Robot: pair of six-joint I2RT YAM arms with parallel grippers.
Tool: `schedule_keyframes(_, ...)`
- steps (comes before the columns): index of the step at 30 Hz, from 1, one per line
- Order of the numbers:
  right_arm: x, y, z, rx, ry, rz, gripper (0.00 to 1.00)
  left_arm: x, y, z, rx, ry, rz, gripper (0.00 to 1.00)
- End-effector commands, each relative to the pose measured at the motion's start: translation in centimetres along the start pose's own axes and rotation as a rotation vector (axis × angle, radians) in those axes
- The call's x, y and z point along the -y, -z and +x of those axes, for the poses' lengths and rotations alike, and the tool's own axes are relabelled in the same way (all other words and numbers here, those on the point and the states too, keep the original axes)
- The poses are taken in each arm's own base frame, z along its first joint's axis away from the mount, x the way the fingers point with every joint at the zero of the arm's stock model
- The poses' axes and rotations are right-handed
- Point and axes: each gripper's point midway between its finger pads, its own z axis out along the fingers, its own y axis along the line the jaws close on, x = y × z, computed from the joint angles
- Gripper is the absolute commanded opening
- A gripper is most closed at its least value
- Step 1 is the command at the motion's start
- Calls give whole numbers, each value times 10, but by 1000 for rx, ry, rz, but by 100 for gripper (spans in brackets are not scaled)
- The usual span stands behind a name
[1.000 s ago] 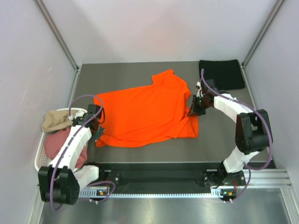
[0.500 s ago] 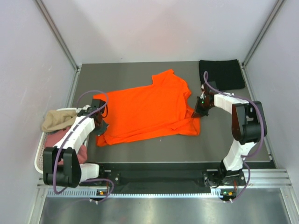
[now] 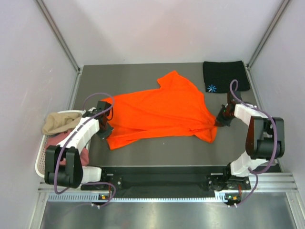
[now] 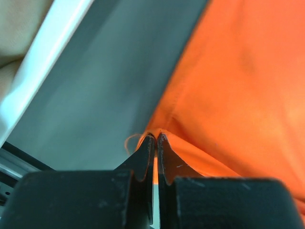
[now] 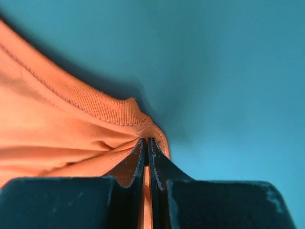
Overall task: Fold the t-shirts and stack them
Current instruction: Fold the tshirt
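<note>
The orange t-shirt [image 3: 162, 112] lay in the middle of the grey surface [image 3: 143, 74], stretched out long between the two arms. The left arm [image 3: 78, 138] had its jaws pinched shut on a corner of the shirt's bottom edge, at the left end of the cloth. The right arm [image 3: 257, 126] had its jaws pinched shut on a ribbed edge of the shirt at the right end. In both wrist views a thin bit of orange cloth was squeezed tight between the jaws.

The shirt was not flat. It was bunched and twisted near the right jaws, and one sleeve stuck out toward the back.

A black t-shirt [image 3: 225, 75] sat folded in the far right corner, with its little blue star mark [image 3: 211, 88] showing. A tan shirt [image 3: 57, 123] and a pink shirt [image 3: 59, 145] waited in the white basket [image 3: 39, 162] on the left.

It looked like the arms were on the spreading step, pulling the orange shirt out straight before any fold. No fold had been made in it.

The next move would likely be for both arms to open their jaws and let go of the shirt. Then the cloth could be smoothed out, ready to fold and go on the black one.
</note>
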Motion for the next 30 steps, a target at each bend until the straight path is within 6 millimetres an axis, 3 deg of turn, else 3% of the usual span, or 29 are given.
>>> schedule_keyframes(1,63,11,14,-21,30,244,0,-6,11,-11,66,29,-3,0)
schedule_keyframes(6,24,36,8,44,129,96,0,-15,22,-10,76,34,-8,0)
schedule_keyframes(11,-15,60,21,49,265,41,0,-23,36,-8,83,48,11,0)
schedule_keyframes(14,-37,75,18,84,314,-2,0,-23,42,-7,82,45,33,0)
schedule_keyframes(21,-76,93,-20,162,337,-72,0,3,40,-11,69,-30,141,0)
schedule_keyframes(30,-113,81,-60,168,378,-109,0,17,26,-18,37,-87,97,0)
